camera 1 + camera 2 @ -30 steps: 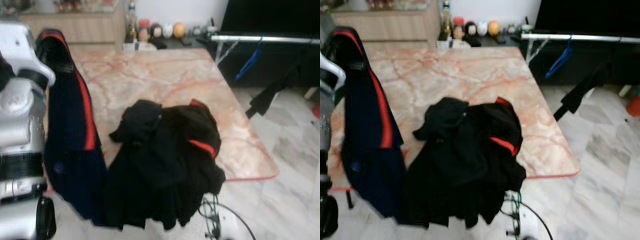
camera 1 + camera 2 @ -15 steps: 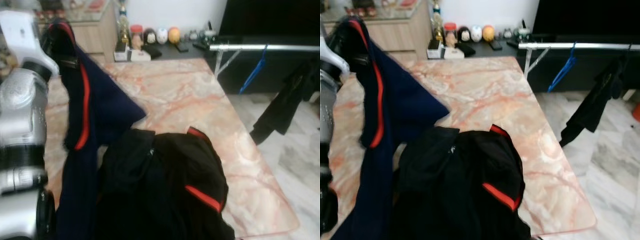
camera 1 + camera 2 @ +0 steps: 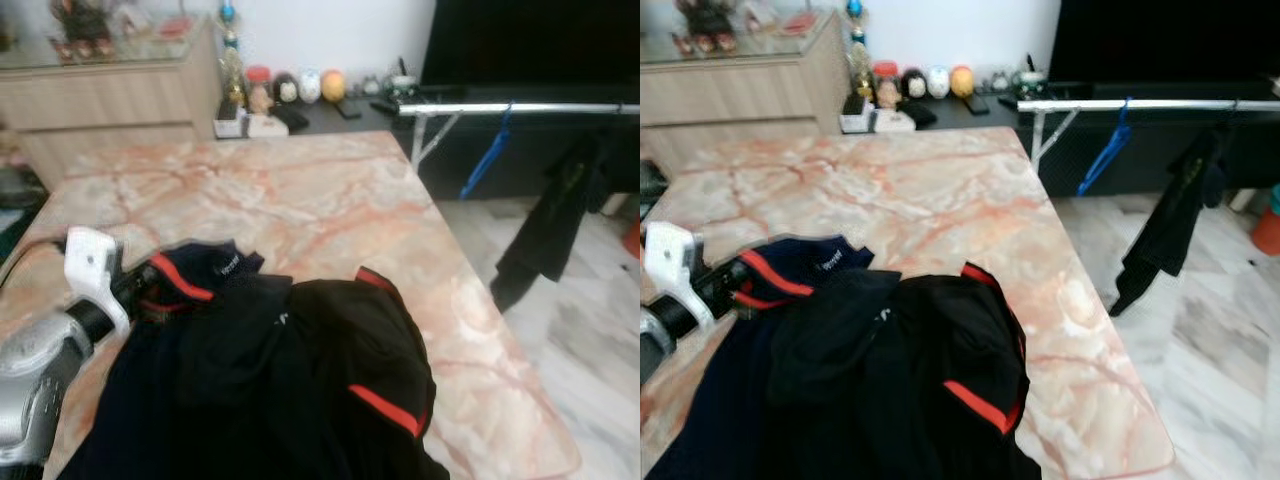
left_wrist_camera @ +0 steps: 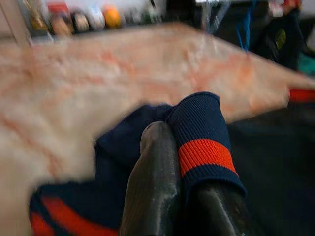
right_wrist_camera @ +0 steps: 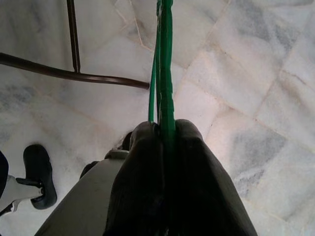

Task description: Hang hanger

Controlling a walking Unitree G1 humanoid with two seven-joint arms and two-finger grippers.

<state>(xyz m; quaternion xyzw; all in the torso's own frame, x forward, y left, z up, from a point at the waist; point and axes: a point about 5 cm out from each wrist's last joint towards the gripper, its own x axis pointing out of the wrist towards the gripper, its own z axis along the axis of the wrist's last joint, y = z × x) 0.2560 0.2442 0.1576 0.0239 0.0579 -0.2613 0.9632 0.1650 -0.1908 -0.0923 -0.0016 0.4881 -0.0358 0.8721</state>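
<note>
A navy garment with red stripes (image 3: pixel 210 275) lies on the marble table (image 3: pixel 300 190), partly under a black garment with red trim (image 3: pixel 340 370). My left gripper (image 3: pixel 145 285) reaches in from the left at table height, shut on the navy garment's ribbed edge (image 4: pixel 199 128). Down by my side, above the tiled floor, my right gripper (image 5: pixel 165 130) is shut on a thin green hanger (image 5: pixel 165 64). A silver clothes rail (image 3: pixel 520 107) stands at the far right, with a blue hanger (image 3: pixel 485 160) and a dark garment (image 3: pixel 550 215) hanging from it.
A wooden cabinet (image 3: pixel 110 100) and a low dark shelf with jars and small objects (image 3: pixel 300 88) stand behind the table. Pale marble floor (image 3: pixel 600 330) runs along the table's right side. A dark curved bar (image 5: pixel 74 74) crosses the floor under my right gripper.
My left arm has come down, bringing the navy garment from hanging in the air onto the table beside the black one. The camera has also shifted.
</note>
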